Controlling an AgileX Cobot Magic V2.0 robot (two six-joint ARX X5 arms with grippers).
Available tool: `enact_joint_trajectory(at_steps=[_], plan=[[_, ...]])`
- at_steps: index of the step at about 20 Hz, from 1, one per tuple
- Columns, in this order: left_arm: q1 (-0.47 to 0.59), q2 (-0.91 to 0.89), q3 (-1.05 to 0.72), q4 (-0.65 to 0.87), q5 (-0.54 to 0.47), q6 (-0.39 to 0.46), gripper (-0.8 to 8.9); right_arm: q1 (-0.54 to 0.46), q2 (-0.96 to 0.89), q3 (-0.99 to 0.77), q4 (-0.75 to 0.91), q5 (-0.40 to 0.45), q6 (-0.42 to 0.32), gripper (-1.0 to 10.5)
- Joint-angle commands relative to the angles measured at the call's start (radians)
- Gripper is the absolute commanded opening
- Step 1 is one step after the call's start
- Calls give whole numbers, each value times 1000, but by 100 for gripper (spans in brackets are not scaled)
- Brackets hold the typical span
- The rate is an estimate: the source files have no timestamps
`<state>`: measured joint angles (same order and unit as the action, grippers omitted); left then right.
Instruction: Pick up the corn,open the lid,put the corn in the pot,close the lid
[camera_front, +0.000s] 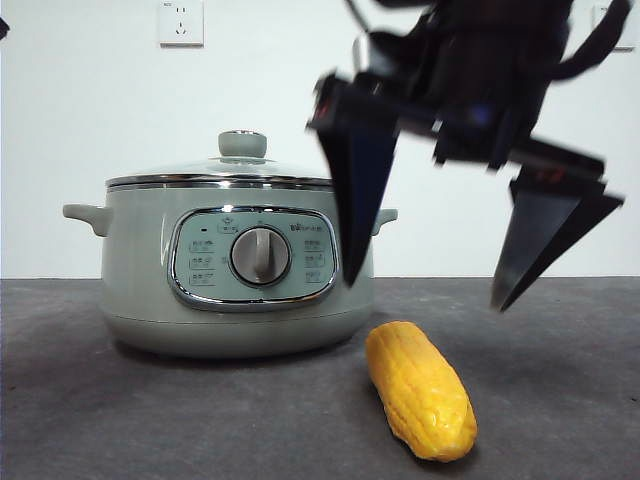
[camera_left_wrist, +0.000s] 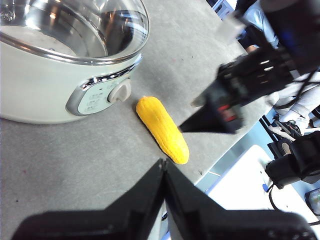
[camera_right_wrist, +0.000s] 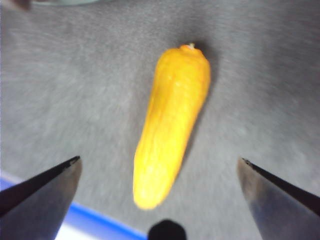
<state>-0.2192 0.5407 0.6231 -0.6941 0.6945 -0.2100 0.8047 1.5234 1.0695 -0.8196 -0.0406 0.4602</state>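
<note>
**Q:** Two arms are at this table. What stands largest, and where is it relative to the working jaws?

**A:** Largest is the pot (camera_front: 235, 270), pale sage green with a silver dial, on a grey table (camera_front: 120, 420). It sits off to one side of the right gripper (camera_front: 430, 275), whose nearer jaw crosses in front of the pot's edge in the front view. The lid (camera_front: 225, 175), glass with a pale green knob, is seated on the pot, so opening is not yet done.

**Q:** And that gripper?

**A:** It hangs above the table with its two black jaws spread wide and nothing between them but air. The spread looks chosen to straddle the cob.

**Q:** The left gripper?

**A:** The left gripper (camera_left_wrist: 164, 167) is further off, jaws pressed together and empty. It seems to be waiting, probably kept free for the lid's knob.

**Q:** Where is the corn?

**A:** The corn (camera_right_wrist: 170, 125) lies flat on the table, below the open jaws and centred between them in the right wrist view. Its long axis runs along the gap, so the jaws would close across its width. It rests near the pot, not touching it.
</note>
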Motion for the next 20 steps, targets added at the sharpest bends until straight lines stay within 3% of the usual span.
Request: enact_joint_trajectory(at_steps=[1, 11, 15, 18, 20], plan=[[-3, -2, -2, 3, 0, 13, -6, 2, 55, 4, 28, 6, 7, 545], [-3, -2, -2, 3, 0, 24, -6, 2, 190, 5, 90, 41, 7, 515], [-3, -2, -2, 3, 0, 24, -6, 2, 203, 5, 78, 22, -22, 273], [-3, -2, -2, 3, 0, 24, -6, 2, 204, 5, 78, 6, -56, -9], [-3, -2, -2, 4, -3, 24, -6, 2, 204, 5, 77, -26, -80, -16]])
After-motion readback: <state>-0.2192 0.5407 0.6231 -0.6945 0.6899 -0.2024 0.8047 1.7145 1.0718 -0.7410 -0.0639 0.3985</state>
